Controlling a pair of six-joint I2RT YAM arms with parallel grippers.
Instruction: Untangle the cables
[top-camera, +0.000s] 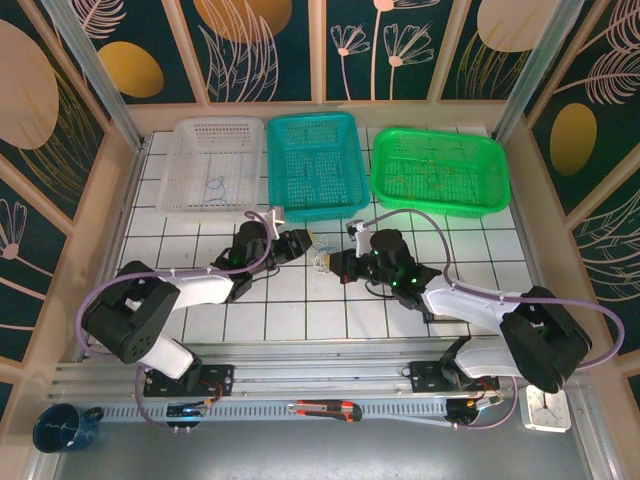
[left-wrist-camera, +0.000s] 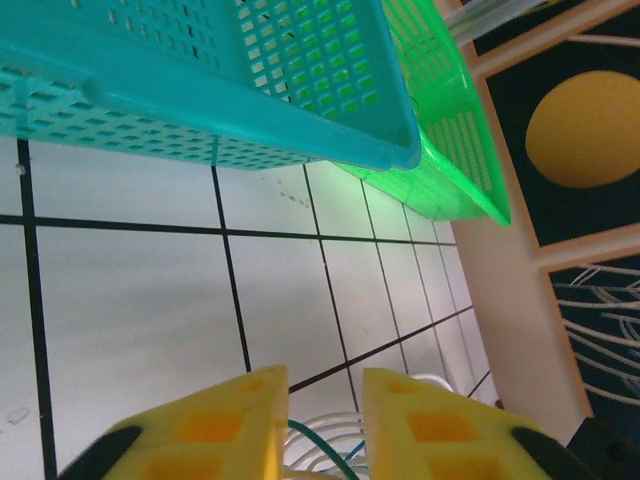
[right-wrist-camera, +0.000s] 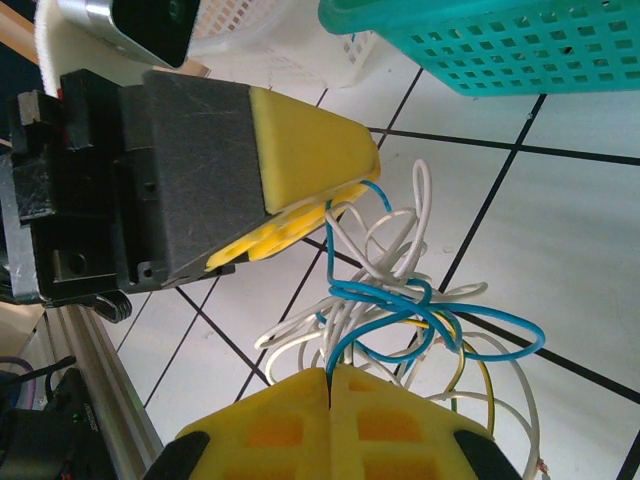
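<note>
The small tangle of cables (right-wrist-camera: 395, 300), blue, white and yellow, sits over the tiled tabletop (top-camera: 290, 310), just in front of the teal basket (top-camera: 318, 165), between the two arms. The right pincer (right-wrist-camera: 328, 395) is clenched tight on some of its strands. The left pincer (left-wrist-camera: 325, 410) has wire loops between its narrowly parted jaws. Whether it actually pinches them, I cannot tell.

Nothing legible here: no text, no label, no brand, no number, no sign on any surface.
</note>
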